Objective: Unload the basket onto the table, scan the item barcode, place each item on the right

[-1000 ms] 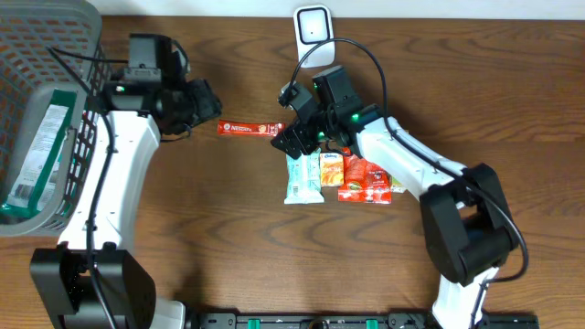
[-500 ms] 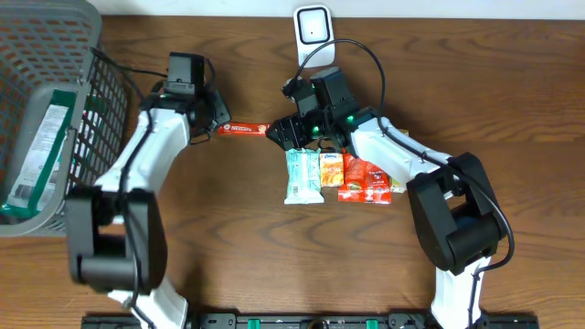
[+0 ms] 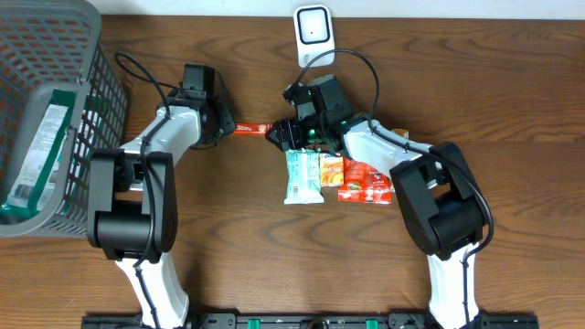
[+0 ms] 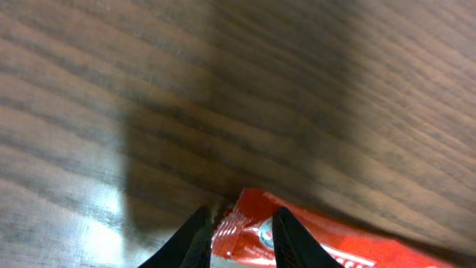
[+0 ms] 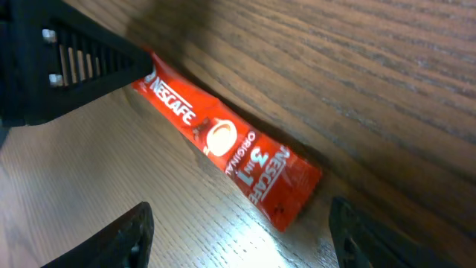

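Red glossy foil Nescafe stick sachet (image 5: pixel 223 160) lies flat on the dark wood-grain table (image 3: pixel 457 91) between the 2 arms. Pickup looks in hand: the left gripper (image 4: pixel 238 219) pinches narrowly on its crimped end, while the right gripper (image 5: pixel 242 238) hangs wide above. Next, I'd guess, it needs lifting toward the white boxy scanner (image 3: pixel 313 26), barcode facing it

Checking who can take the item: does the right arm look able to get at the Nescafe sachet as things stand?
Probably yes. The right gripper hangs open just short of the Nescafe sachet's near end, with nothing between them. The left gripper straddles only the far end.
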`<state>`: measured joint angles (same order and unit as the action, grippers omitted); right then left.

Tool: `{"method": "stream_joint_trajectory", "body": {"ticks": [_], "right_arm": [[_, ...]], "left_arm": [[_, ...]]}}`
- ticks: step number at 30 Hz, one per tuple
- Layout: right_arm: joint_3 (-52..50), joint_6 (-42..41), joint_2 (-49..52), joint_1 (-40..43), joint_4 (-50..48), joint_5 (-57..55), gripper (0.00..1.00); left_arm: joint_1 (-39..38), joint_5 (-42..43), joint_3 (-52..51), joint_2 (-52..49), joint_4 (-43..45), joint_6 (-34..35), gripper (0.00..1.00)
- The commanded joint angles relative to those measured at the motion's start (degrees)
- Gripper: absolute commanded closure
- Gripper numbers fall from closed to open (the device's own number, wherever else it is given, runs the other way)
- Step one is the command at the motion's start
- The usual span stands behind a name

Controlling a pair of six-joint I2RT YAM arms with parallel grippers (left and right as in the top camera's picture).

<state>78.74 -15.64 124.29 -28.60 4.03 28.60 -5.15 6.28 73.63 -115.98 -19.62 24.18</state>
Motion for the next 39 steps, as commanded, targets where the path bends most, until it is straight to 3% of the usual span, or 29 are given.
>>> {"method": "stream_joint_trajectory", "body": {"ticks": [1, 10, 17, 24, 35, 36, 39], "right_arm": [[0.00, -1.64, 1.05, 1.25, -0.74, 0.24, 0.31], [0.00, -9.77, 4.55, 0.66, -5.70, 4.39, 0.37], [0.00, -10.29, 4.61, -0.13, -7.96, 5.64, 0.50], [0.00, -10.25, 4.61, -1.09, -6.97, 5.60, 0.54], [0.00, -9.27, 4.61, -1.25, -3.91, 9.42, 0.92], [0.00, -8.24, 4.61, -1.25, -3.06, 9.40, 0.99], [0.00, -6.14, 4.61, -1.22, -2.27, 9.38, 0.99]], "left_arm": [[-0.04, -0.76, -0.66, -3.43, -0.61, -0.07, 0.71], [-0.04, -0.79, -0.66, -3.93, -0.83, -0.09, 0.71], [-0.04, -0.76, -0.66, -3.93, -0.85, -0.07, 0.71], [-0.04, -0.79, -0.66, -3.93, -1.03, -0.09, 0.71], [-0.04, -0.79, -0.66, -3.93, -1.25, -0.09, 0.71], [-0.04, -0.74, -0.66, -3.93, -1.31, -0.09, 0.71], [-0.02, -0.76, -0.63, -3.67, -1.22, -0.50, 0.71]]}}
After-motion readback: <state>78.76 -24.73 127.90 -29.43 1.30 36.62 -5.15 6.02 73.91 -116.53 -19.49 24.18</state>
